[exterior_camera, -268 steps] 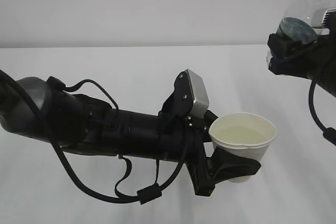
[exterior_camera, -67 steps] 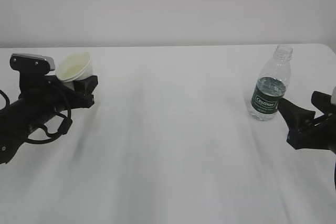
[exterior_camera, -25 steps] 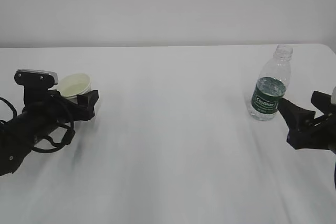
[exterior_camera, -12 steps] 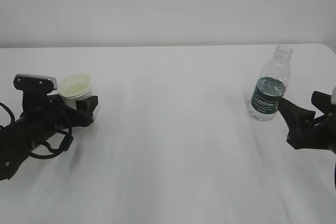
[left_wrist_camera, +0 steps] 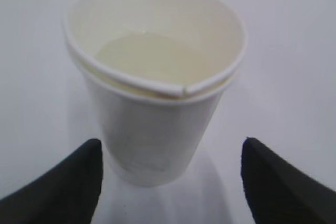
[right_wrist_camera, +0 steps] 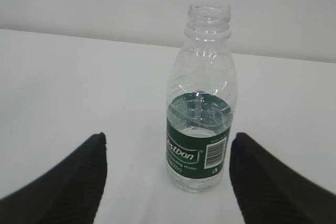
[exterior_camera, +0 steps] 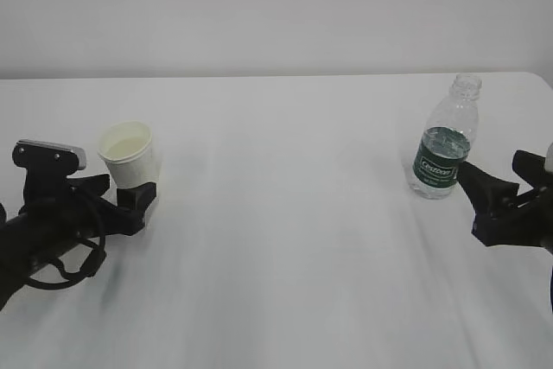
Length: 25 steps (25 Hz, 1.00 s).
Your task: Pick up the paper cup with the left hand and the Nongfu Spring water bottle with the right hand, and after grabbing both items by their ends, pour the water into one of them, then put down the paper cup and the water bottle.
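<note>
The paper cup (left_wrist_camera: 155,82) stood upright on the desk (exterior_camera: 285,213) at twelve o'clock of the released left hand (left_wrist_camera: 170,182). The C'estbon water bottle (right_wrist_camera: 201,103) stood likewise before the released right hand (right_wrist_camera: 168,177).

**Cut off / unclear**

Bulky black left arm w/ looping cables (exterior_camera: 52,222): rear runs off the exterior view's left edge. Slim black right arm (exterior_camera: 510,205): mostly past the right edge. Both wrist views crop the fingers at the bottom. Small clear ribbed bottle's dark green label (right_wrist_camera: 195,153): small print unreadable. White tapered paper cup (left_wrist_camera: 155,77): soft, blurred.
</note>
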### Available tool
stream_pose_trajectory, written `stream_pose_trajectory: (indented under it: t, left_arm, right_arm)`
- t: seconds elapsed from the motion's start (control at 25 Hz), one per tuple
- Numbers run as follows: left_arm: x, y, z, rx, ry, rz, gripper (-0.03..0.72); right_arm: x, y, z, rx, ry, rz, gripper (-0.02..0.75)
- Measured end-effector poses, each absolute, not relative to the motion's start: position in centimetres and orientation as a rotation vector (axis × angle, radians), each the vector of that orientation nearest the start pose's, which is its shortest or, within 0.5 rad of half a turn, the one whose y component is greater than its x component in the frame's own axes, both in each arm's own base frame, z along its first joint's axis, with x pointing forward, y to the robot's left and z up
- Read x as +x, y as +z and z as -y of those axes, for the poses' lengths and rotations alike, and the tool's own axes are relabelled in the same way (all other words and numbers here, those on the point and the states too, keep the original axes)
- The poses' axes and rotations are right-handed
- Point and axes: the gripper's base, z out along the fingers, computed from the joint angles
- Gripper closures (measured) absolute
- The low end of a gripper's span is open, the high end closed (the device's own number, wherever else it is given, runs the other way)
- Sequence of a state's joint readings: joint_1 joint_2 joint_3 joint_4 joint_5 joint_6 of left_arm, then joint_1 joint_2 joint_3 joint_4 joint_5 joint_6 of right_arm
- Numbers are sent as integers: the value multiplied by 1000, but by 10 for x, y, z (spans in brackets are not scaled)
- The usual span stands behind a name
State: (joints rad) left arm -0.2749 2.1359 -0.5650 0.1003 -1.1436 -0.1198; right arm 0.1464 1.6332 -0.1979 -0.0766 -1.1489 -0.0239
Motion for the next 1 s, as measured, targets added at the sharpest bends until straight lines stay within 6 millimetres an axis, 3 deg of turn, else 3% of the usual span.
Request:
stream_pose_trajectory:
  t: [0.44,0.72,1.0]
  left_arm:
    - [278,89,85,186,-343,-1888,98]
    - [274,102,86,192,-375,-1854,99]
    - [273,115,89,229,-403,-1806,109]
  right_arm:
    - [218,145,-39,-236,132,-1757,184]
    - [216,144,-47,-338,182,-1745,190]
    - [216,150,-47,-335,179,-1720,202]
